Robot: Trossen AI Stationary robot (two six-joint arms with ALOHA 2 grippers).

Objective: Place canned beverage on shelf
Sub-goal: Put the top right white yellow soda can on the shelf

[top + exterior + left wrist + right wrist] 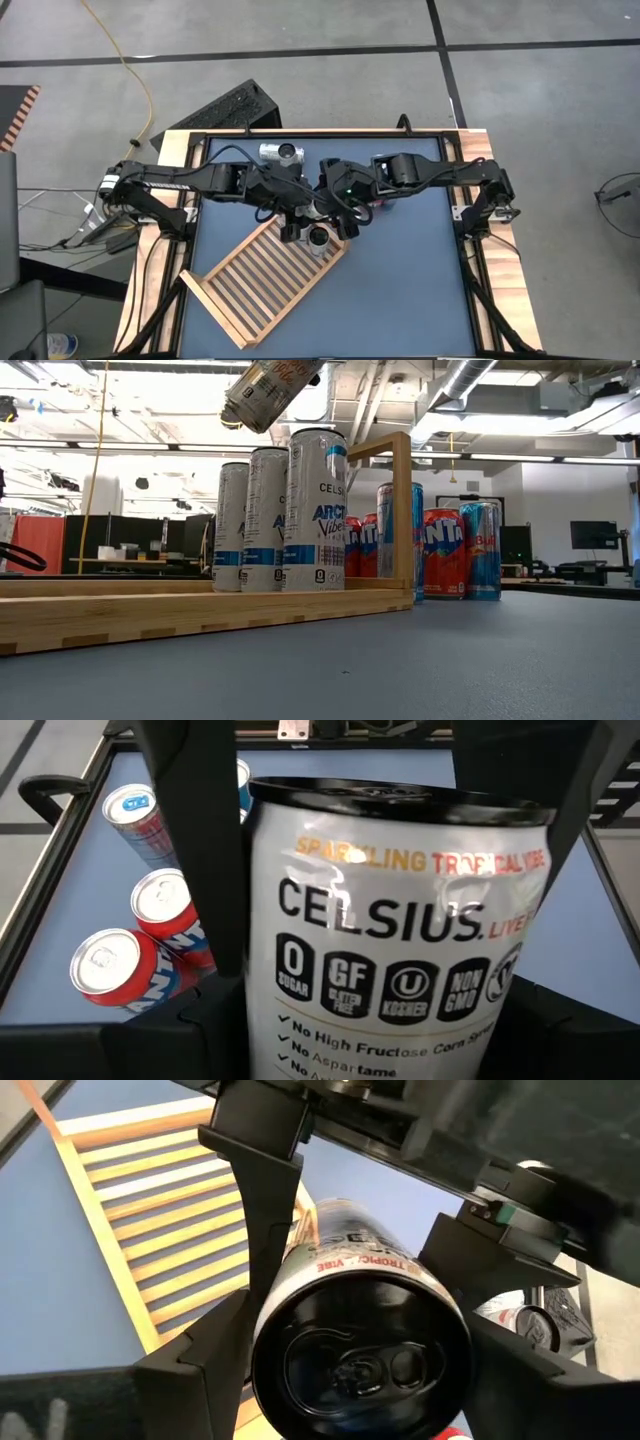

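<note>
Silver-white, the can (pixel 395 930) hangs tilted in the air above the shelf's (pixel 262 282) far end, both grippers on it. The left gripper (pixel 400 910) pinches its sides; the right gripper (pixel 355 1350) has its fingers against it too. Three tall cans (pixel 283 510) stand on the shelf below it.

One slatted wooden shelf (pixel 262 287) lay on the table. Three tall white cans (pixel 283 512) stood on it, and a fourth white can (pixel 268 392) sat between the jaws. Several red and blue cans (pixel 452 552) stood beyond.
</note>
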